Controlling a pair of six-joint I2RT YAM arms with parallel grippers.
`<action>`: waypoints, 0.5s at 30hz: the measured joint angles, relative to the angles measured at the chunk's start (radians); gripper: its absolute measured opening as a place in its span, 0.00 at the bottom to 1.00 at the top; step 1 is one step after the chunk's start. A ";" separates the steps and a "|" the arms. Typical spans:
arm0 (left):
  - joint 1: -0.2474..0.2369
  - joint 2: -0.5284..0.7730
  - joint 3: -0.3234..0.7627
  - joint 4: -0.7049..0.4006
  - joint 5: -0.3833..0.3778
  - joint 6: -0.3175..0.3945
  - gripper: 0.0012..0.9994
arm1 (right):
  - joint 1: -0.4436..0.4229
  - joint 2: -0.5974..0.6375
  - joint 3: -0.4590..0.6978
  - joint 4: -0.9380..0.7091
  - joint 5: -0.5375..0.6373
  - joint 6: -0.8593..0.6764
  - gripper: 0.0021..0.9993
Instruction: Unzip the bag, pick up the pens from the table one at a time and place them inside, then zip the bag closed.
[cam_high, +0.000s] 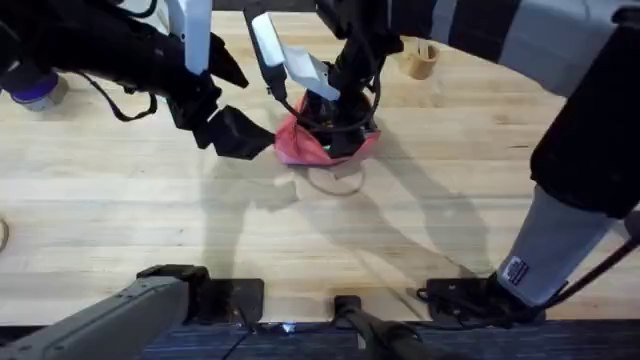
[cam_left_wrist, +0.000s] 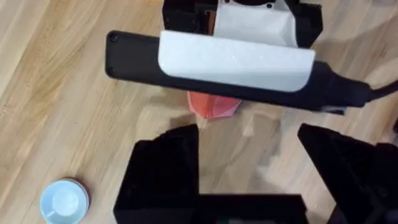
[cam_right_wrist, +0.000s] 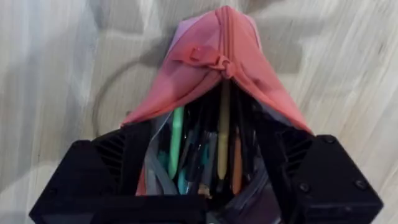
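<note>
The pink bag (cam_high: 298, 146) lies mid-table, bunched up, with its zipper partly undone. In the right wrist view its mouth (cam_right_wrist: 186, 81) gapes towards the camera and the zipper pull (cam_right_wrist: 216, 62) sits near the closed far end. Several pens (cam_right_wrist: 222, 130) stand inside: dark, green, yellow and orange shafts. My right gripper (cam_right_wrist: 208, 158) is open, one finger on each side of the bag's mouth, and is over the bag in the overhead view (cam_high: 335, 120). My left gripper (cam_high: 240, 135) hovers open and holding nothing just left of the bag (cam_left_wrist: 214, 106).
A blue-rimmed cup (cam_high: 35, 90) stands at the far left of the table (cam_high: 150, 220). A tan cup (cam_high: 420, 58) stands at the back, right of the bag. A thin curved shadow (cam_high: 335, 180) lies on the wood just in front of the bag. The right arm's wrist (cam_left_wrist: 236, 62) crosses ahead of my left gripper.
</note>
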 joint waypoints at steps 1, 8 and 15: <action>0.000 0.000 0.000 0.000 0.000 0.000 0.99 | 0.000 0.000 0.000 -0.002 0.000 0.000 1.00; 0.000 0.000 0.000 0.000 0.000 0.000 0.99 | 0.000 0.000 0.001 -0.047 0.000 0.000 1.00; 0.000 0.000 0.000 0.000 0.000 0.000 0.99 | 0.000 0.000 0.007 -0.129 0.000 0.000 1.00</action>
